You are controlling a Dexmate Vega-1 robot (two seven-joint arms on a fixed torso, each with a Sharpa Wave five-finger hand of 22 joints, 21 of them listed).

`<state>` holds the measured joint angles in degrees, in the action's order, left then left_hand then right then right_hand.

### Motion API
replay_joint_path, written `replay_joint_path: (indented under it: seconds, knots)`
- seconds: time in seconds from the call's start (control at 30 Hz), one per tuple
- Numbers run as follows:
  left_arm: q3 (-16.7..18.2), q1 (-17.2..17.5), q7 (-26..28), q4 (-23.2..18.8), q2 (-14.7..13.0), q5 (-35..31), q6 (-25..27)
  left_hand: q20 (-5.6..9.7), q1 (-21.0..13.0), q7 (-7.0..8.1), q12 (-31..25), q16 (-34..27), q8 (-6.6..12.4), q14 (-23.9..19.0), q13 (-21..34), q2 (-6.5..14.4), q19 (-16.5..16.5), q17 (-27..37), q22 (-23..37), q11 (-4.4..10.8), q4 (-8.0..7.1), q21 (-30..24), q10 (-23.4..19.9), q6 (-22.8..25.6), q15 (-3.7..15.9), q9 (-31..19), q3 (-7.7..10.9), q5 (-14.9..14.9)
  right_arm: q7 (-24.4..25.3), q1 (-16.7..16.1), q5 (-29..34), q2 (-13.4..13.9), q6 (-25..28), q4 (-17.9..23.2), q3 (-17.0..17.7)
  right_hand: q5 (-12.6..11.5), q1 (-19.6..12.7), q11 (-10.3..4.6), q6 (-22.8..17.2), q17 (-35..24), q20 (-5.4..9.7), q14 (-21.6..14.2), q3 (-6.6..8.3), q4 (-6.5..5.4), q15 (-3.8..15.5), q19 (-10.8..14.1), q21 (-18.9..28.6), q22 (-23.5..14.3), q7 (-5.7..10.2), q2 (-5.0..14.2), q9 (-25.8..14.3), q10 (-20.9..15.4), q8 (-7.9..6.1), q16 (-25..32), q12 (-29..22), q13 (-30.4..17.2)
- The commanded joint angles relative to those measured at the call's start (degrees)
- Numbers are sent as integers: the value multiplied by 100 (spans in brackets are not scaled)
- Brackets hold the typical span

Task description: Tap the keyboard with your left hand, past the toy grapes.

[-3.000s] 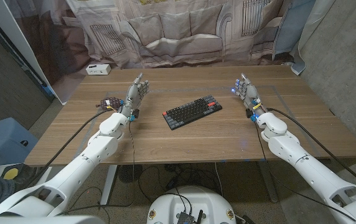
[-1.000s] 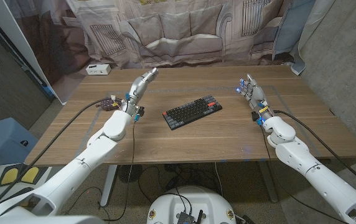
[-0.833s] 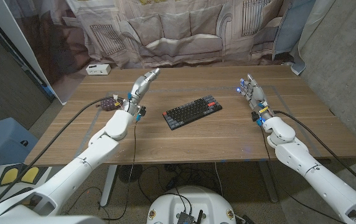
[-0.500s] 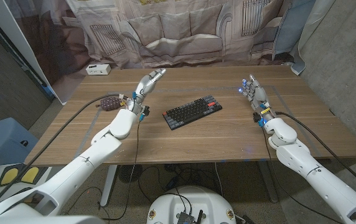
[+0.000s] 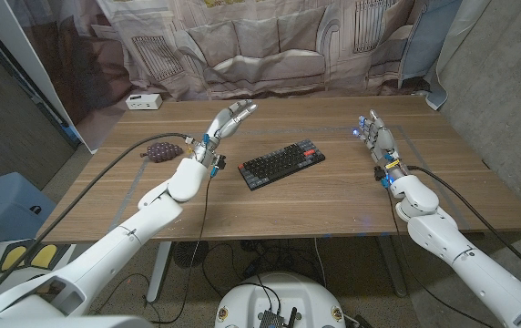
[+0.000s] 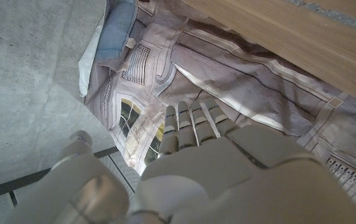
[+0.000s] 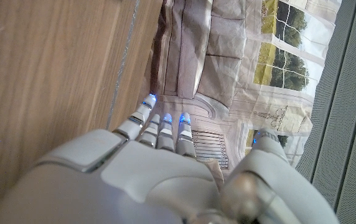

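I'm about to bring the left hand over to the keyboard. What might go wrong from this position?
The left hand is open and raised beyond the keyboard's near-left corner, so a careless descent could land on the table or catch the keyboard's edge and shove it. The left forearm runs beside the toy grapes; swinging the elbow outward might knock them. The cable trailing near the grapes could drag them too.

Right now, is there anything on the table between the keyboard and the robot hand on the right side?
No. In the head view, only bare wooden table lies between the keyboard and the right robot hand.
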<state>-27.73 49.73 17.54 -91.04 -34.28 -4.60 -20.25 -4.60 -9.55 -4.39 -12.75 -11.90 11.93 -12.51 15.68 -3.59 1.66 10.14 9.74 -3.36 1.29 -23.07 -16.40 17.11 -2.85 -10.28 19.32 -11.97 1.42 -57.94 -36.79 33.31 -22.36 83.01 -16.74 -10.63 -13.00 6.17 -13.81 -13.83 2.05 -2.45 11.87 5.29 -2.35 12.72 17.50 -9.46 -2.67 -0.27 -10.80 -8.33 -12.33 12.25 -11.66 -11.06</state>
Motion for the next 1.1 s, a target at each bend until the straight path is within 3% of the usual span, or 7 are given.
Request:
replay_joint_path:
  seconds: [0.03,0.67,0.83,1.1]
  knots:
    - [-192,-91,248,-211,-48,-839,283,-22,-40,5,-47,-3,8,-61,-4,3,50,8,13,13,40,11,-45,45,-14,-12,12,18,43,-133,-47,20,-44,66,87,-31,-14,-4,-20,-10,-17,-7,2,45,-1,55,-10,-25,-27,52,-24,-46,26,2,-27,-10]
    - [-563,-388,265,-421,-76,-1718,712,-35,-64,31,-15,34,-24,-31,-51,17,3,8,14,26,65,93,-7,38,3,-13,14,28,61,-252,-85,61,-105,104,188,-32,-36,-24,-30,11,22,12,7,59,8,66,-62,-24,-47,88,-22,-19,40,-11,-10,-11]
    - [-655,-486,149,-474,-76,-1832,877,-204,-63,75,38,89,-47,80,-97,24,-89,12,18,9,79,196,101,39,-17,-15,5,37,60,-279,-103,75,-109,117,213,-30,-33,-5,-36,16,10,13,3,60,2,62,-80,-24,-38,92,-21,-24,42,-12,-11,-11]
    - [-795,-645,91,-539,-43,-2081,1127,-197,-57,94,59,111,-52,143,-125,34,-152,15,20,4,84,267,155,63,-40,-16,-2,41,116,-378,-110,109,-121,197,273,-28,-26,-9,-53,22,-1,8,-4,61,-6,64,-105,-25,-18,96,-21,-26,43,-10,-10,-12]
